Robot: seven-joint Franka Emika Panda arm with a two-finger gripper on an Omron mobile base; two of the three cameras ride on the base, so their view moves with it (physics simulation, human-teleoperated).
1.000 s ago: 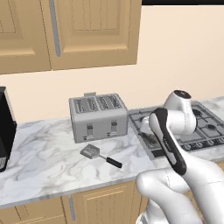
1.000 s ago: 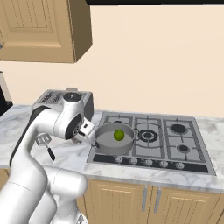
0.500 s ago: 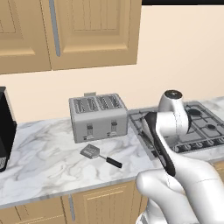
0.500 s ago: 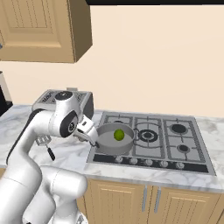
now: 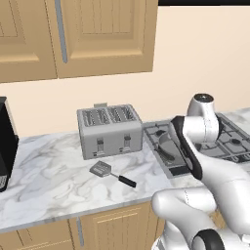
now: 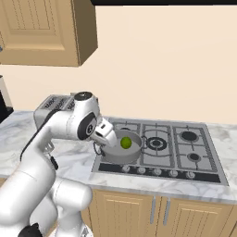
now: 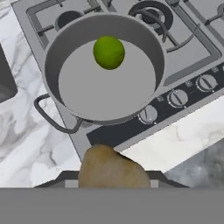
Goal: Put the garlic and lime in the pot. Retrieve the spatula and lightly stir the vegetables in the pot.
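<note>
The grey pot (image 7: pixel 51 65) stands on the stove's front left burner, with the bright green lime (image 7: pixel 109 52) lying inside it toward the far side. My gripper (image 7: pixel 112 178) is shut on the tan-brown garlic (image 7: pixel 109 166), held above the stove's front edge just short of the pot's near rim. From the right base view the gripper (image 6: pixel 99 147) hangs at the left side of the pot (image 6: pixel 121 155), and the lime (image 6: pixel 125 142) shows inside. The spatula (image 5: pixel 111 173) lies flat on the marble counter in front of the toaster, apart from the arm.
A silver toaster (image 5: pixel 110 131) stands on the counter left of the stove (image 6: pixel 176 148). A black appliance (image 5: pixel 6 141) sits at the counter's far left. Wall cabinets hang above. The stove's knobs (image 7: pixel 177 98) line its front edge.
The arm has swung slightly, bringing the hand with the garlic a little higher and closer to the pot. The lime and spatula have not moved.
</note>
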